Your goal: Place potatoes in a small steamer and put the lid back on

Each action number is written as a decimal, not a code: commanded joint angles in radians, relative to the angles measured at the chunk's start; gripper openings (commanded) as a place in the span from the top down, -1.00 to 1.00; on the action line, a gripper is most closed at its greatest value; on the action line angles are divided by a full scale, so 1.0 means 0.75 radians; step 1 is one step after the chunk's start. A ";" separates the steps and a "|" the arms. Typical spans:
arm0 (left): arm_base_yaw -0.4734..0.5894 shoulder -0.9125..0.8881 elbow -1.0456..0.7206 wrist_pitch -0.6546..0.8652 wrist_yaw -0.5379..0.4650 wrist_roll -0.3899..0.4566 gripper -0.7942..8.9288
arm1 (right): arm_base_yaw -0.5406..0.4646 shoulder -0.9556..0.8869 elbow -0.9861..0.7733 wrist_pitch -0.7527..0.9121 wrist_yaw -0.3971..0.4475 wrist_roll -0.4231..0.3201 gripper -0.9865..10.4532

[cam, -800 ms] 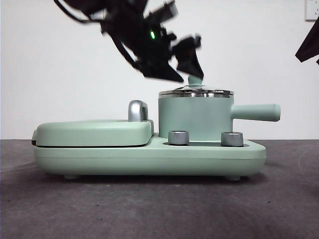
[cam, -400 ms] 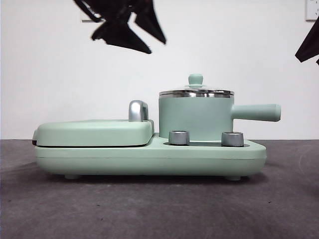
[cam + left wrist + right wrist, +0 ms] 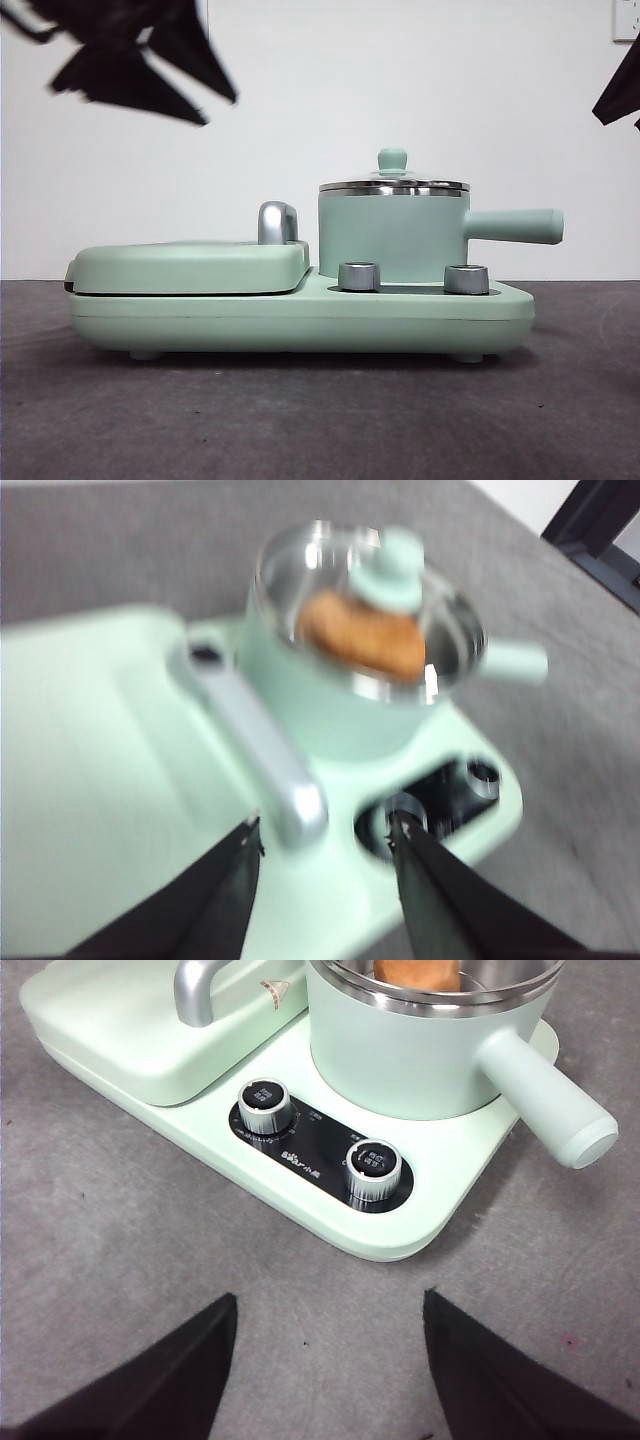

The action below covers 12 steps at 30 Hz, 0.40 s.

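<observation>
The mint-green small steamer [image 3: 392, 238] stands on the right half of the green cooker base, its long handle [image 3: 515, 226] pointing right. The glass lid [image 3: 393, 183] with its green knob [image 3: 392, 159] sits on the pot. Through the lid, the orange-brown potato [image 3: 362, 633] lies inside the steamer [image 3: 340, 695]; it also shows in the right wrist view [image 3: 417, 974]. My left gripper [image 3: 325, 845] is open and empty, high above the base; it shows blurred at the front view's top left [image 3: 130, 55]. My right gripper [image 3: 330, 1315] is open and empty over the table in front of the cooker.
The flat green hinged griddle plate [image 3: 190, 265] with a steel handle [image 3: 277, 222] fills the base's left half. Two steel dials [image 3: 360, 276] [image 3: 466, 279] sit on the base [image 3: 300, 320] in front of the pot. The grey table [image 3: 320, 420] lies around it.
The left arm has lifted away from the lid knob and swung up and to the left. The lid stays on the pot. The right arm has not moved.
</observation>
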 commanded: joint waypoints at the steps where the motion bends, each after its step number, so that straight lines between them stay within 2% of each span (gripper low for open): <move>1: 0.011 -0.152 -0.111 0.013 0.003 -0.051 0.41 | 0.007 0.007 0.006 0.016 0.000 0.013 0.33; 6: 0.041 -0.421 -0.287 -0.026 -0.008 -0.113 0.42 | 0.007 0.027 0.006 0.030 0.000 0.013 0.33; 12: 0.072 -0.653 -0.379 -0.235 -0.064 -0.146 0.41 | 0.007 0.086 0.006 0.054 -0.002 0.013 0.33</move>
